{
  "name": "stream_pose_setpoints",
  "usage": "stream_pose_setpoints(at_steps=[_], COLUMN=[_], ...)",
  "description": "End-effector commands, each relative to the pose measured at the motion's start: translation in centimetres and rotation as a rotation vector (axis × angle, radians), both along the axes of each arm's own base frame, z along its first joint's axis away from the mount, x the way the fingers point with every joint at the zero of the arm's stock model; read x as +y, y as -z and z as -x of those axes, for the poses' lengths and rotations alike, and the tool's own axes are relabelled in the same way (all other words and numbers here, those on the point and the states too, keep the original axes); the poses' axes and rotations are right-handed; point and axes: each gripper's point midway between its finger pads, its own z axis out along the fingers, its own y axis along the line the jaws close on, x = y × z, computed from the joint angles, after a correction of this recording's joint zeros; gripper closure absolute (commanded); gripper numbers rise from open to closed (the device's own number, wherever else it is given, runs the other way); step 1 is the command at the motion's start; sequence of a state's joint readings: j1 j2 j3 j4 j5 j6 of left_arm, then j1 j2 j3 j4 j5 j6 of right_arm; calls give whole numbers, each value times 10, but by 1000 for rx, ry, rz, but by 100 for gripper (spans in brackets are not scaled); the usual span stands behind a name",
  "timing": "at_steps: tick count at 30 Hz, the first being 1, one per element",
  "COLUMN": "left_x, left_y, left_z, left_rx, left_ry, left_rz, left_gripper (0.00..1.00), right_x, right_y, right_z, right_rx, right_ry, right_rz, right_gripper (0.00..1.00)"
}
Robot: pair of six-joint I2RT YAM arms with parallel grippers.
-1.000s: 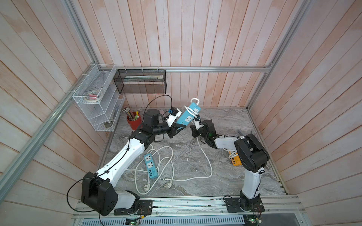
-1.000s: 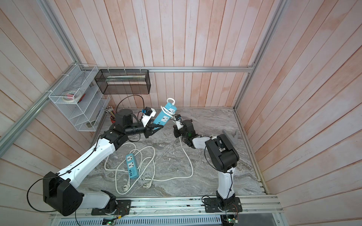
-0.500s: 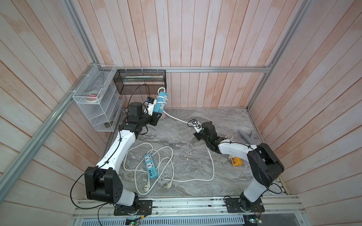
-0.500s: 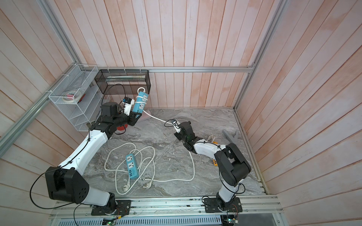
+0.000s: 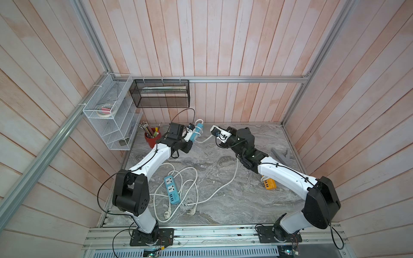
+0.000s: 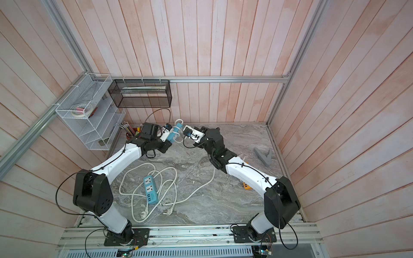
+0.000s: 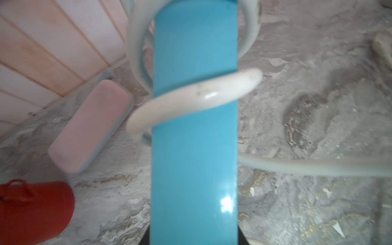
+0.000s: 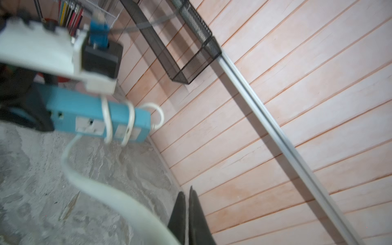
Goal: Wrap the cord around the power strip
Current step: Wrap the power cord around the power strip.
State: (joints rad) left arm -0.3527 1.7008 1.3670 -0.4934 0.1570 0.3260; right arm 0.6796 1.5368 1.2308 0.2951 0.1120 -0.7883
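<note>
A blue power strip (image 5: 198, 132) is held off the table at the back, with my left gripper (image 5: 190, 136) shut on one end of it. Two turns of the white cord (image 8: 129, 121) sit round its body, and a small loop sticks out of its far end. From the strip the cord (image 5: 232, 178) runs to my right gripper (image 8: 187, 196), then drops to the table and ends in a plug (image 5: 192, 211). The right gripper is just right of the strip, its fingers shut tip to tip, with the cord passing alongside them.
A second blue power strip (image 5: 172, 193) lies in loose white cord loops at the front left. An orange strip (image 5: 269, 184) and a grey piece (image 5: 282, 154) sit to the right. A red pencil cup (image 5: 153, 139), a pink case (image 7: 91, 127), a white rack (image 5: 111, 111) and a black mesh basket (image 5: 161, 93) stand at the back left.
The left arm swung the strip out to the back left, then brought it partway back right. The right gripper moved up, close to the strip.
</note>
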Motion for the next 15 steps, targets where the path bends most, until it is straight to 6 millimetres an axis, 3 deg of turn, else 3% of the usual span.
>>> stream_pose_setpoints(at_steps=[1,5,9,12,15], left_x=[-35,-75,-118,-141,-149], left_y=[23,31,28,9,-24], left_z=[36,78,143,187,211], left_rx=[73,166,272,303,294], left_ry=[230,413,671,837,935], left_rz=[-100,-59,14,109,247], left_gripper=[100,100,100,100,100], right_x=[3,-4,-10,-17,-26], right_y=[-50,-53,-39,-15,11], right_z=[-15,-49,-84,-106,-116], right_rx=[-64,-1,109,214,331], right_ry=[-69,-90,-146,-178,-226], right_rz=[-21,-19,-6,-1,-74], right_gripper=[100,100,100,100,100])
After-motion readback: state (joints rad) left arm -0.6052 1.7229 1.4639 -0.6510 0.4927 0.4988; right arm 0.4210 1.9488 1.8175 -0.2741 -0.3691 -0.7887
